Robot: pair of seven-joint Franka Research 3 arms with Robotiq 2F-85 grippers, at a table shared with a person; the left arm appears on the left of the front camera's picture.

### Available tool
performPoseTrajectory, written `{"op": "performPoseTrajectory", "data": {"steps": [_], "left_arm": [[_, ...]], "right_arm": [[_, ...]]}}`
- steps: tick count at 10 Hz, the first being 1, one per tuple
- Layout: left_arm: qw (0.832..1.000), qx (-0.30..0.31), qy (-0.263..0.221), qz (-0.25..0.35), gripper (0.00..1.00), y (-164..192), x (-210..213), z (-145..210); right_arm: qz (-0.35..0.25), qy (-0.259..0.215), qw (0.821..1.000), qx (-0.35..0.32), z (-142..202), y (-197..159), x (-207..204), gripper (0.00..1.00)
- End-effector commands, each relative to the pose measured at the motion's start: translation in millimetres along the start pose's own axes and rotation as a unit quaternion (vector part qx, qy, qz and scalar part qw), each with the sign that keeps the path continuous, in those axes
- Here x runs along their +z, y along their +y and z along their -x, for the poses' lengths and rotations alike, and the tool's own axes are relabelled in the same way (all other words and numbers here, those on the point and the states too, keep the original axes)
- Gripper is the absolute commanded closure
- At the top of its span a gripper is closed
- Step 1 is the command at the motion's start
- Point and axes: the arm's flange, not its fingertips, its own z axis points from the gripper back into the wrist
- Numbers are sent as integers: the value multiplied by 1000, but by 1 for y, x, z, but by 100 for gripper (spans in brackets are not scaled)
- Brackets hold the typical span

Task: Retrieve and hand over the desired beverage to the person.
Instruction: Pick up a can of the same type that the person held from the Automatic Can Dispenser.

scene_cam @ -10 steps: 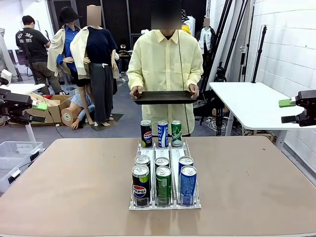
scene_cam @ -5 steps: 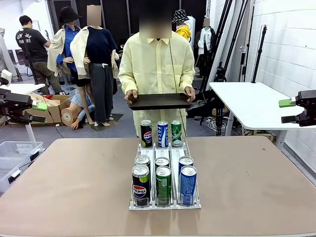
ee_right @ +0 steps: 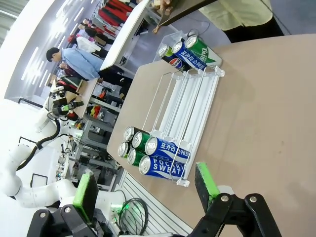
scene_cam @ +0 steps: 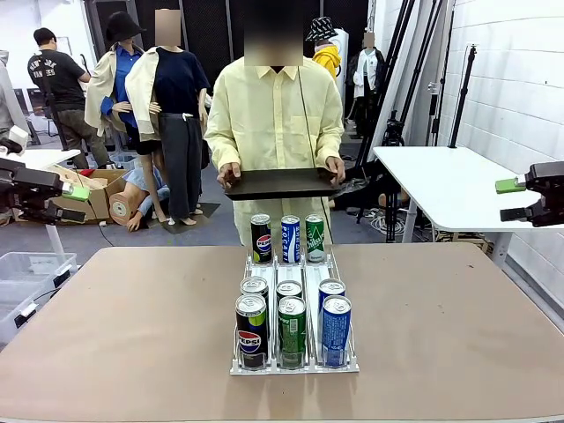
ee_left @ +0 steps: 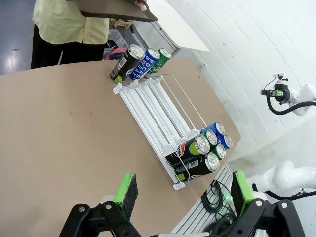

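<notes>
The person (scene_cam: 275, 123) in a pale-yellow shirt stands at the table's far side, holding a black tray (scene_cam: 280, 183) flat with both hands. A clear can rack (scene_cam: 293, 264) holds several cans in three lanes: black Pepsi (scene_cam: 251, 329), green (scene_cam: 292, 328) and blue Pocari Sweat (scene_cam: 336, 328) at the near end, three more at the far end (scene_cam: 289, 238). My left gripper (scene_cam: 62, 201) hangs open off the table's left side, its green pads (ee_left: 126, 189) wide apart. My right gripper (scene_cam: 518, 199) stands open off the right side, pads (ee_right: 206, 179) apart, nothing held.
The rack (ee_left: 158, 111) sits mid-table with bare brown tabletop (scene_cam: 132, 317) on both sides. A white table (scene_cam: 441, 181) stands at the back right. Other people and boxes (scene_cam: 97, 194) are behind at the left.
The person has stepped a little left and closer and lowered the black tray slightly. Both arms have barely moved.
</notes>
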Motion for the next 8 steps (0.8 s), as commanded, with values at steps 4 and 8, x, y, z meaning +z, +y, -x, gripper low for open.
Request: {"op": "performPoseTrajectory", "data": {"steps": [4,8], "left_arm": [[1000,-1,3,-1,0,0,-1,0],[1000,-1,3,-1,0,0,-1,0]], "right_arm": [[0,0,1000,0,0,0,0,0],[0,0,1000,0,0,0,0,0]]}}
